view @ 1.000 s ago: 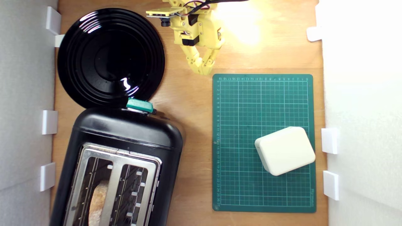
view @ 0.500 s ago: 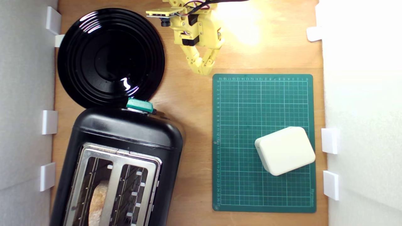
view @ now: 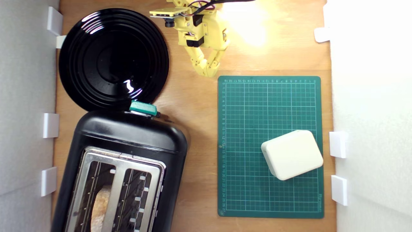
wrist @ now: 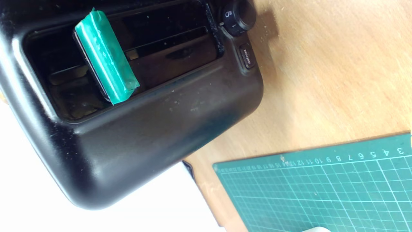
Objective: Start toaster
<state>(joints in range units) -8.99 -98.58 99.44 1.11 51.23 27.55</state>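
The glossy black toaster (view: 128,138) lies at the lower left of the exterior view, its silver top plate (view: 119,162) facing the camera. A slice of bread (view: 99,206) sits in one slot. Its teal lever knob (view: 144,108) sticks out of the end nearest the black plate. My yellow gripper (view: 207,71) hangs at the top centre, fingers closed together on nothing, well apart from the lever. The wrist view shows the toaster's end face (wrist: 161,122), the teal lever (wrist: 106,61) in its slot, a dial (wrist: 238,17) and a defrost button (wrist: 247,56); my fingers are out of that view.
A round black ribbed plate (view: 112,58) lies at the upper left, touching the toaster's lever end. A green cutting mat (view: 257,106) on the right carries a small cream box (view: 292,154). White walls with brackets (view: 51,125) border the wooden table on both sides.
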